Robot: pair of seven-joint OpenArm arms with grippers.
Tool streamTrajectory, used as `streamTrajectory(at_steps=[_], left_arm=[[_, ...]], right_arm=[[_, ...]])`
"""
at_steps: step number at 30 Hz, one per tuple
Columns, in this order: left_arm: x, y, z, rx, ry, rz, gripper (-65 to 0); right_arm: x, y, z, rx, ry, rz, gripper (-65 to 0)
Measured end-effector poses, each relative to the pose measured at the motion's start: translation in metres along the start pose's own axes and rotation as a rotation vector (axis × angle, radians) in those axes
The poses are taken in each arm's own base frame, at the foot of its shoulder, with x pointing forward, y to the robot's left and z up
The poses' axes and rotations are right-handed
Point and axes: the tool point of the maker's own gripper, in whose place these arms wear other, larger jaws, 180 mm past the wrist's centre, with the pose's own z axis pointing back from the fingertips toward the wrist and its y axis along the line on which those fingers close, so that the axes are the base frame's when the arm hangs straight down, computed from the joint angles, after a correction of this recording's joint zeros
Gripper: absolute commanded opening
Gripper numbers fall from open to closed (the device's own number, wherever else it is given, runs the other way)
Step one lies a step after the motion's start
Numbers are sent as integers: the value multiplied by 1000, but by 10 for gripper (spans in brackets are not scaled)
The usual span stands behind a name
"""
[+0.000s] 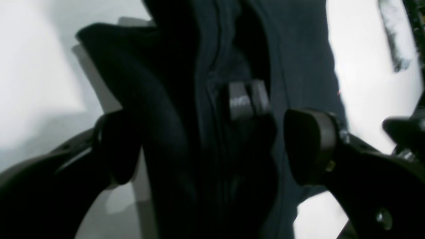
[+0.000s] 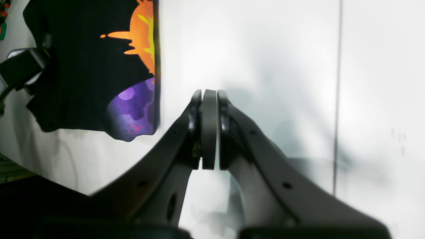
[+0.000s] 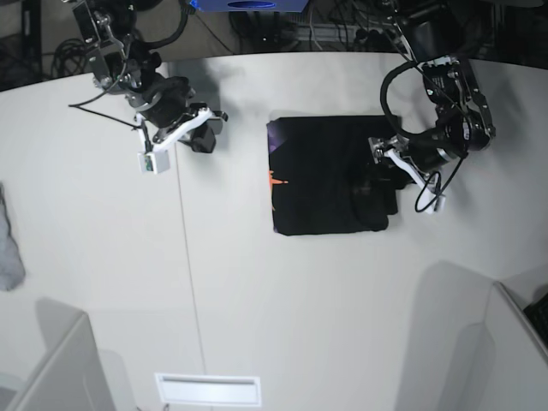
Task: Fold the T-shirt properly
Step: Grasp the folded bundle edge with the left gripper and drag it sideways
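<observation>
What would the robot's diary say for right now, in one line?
stage: folding | folded black fabric T-shirt on white table | left pincer: open, astride shirt edge | right pincer: shut, empty, off shirt

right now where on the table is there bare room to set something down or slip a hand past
Free: the wide stretch of table in front of the T-shirt, and the strip between the shirt and the right gripper. Crowded: the side of the shirt where the left gripper sits over the fabric. A grey cloth lies at the edge.
</observation>
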Motion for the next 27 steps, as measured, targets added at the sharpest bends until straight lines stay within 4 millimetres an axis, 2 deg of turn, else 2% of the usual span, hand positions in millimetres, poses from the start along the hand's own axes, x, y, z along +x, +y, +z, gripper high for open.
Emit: streamTrajectory(at_steps=[3,6,9,11,19,27], left_arm=[[-4,-12,-14,-32,19,-6,0],[-12,-16,-19,-42,77,-40,-245],[-22,-7,-15,-19,140,-71,-510],[-23,-5,-13,-14,173,-111,-650],[-18,-22,-25,-36,402,-467,-650],[-13,-50,-45,-58,607,-835,-650]], right_arm=[[-3,-2,1,-6,6,-2,-650],[-5,-4,2,-11,13,-7,-650],[4,-20,8,-53,-22,-26,-650],[4,-32,12,-84,-27,-40,-650],[13,-73,32,-194,-77,-94,-650],[6,-88,43,-240,-88,-149,-650]])
